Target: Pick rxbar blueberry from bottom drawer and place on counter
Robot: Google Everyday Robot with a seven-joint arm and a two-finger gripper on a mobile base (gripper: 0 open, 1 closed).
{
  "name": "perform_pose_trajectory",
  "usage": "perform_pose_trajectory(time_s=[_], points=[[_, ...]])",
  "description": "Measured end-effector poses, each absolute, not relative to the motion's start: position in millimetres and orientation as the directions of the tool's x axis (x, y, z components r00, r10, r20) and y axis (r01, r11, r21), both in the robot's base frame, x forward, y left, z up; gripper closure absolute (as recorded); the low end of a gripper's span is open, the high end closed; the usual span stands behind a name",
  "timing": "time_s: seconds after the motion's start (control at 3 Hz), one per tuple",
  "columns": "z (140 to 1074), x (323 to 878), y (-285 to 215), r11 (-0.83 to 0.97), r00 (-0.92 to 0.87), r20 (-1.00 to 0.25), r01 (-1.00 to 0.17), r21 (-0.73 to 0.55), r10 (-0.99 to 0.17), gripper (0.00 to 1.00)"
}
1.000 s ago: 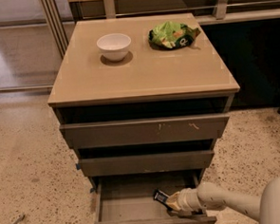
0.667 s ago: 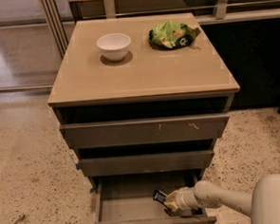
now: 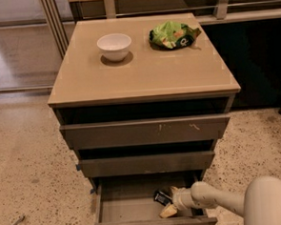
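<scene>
The rxbar blueberry lies flat in the bottom drawer, right by the tool, which is open; the bar looks light, thin and slippery, so a hold across its narrow sides seems best.

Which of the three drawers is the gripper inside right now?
The bottom drawer, pulled out farthest; the gripper sits in its right half by the rxbar blueberry.

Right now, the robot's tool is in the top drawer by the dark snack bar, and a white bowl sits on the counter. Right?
No. The tool is in the bottom drawer, not the top one, close to the dark snack bar; the camera view shows it. The white bowl does sit on the counter.
</scene>
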State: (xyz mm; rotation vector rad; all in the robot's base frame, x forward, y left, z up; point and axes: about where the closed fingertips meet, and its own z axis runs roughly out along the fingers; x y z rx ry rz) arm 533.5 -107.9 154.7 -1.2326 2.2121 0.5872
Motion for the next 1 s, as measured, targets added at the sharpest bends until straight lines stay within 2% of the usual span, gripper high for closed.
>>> perform_pose_trajectory(time_s=[1.0], points=[[120,553,-101,0.509,-0.415,-0.675,-0.858,0.067,-0.61,0.24]])
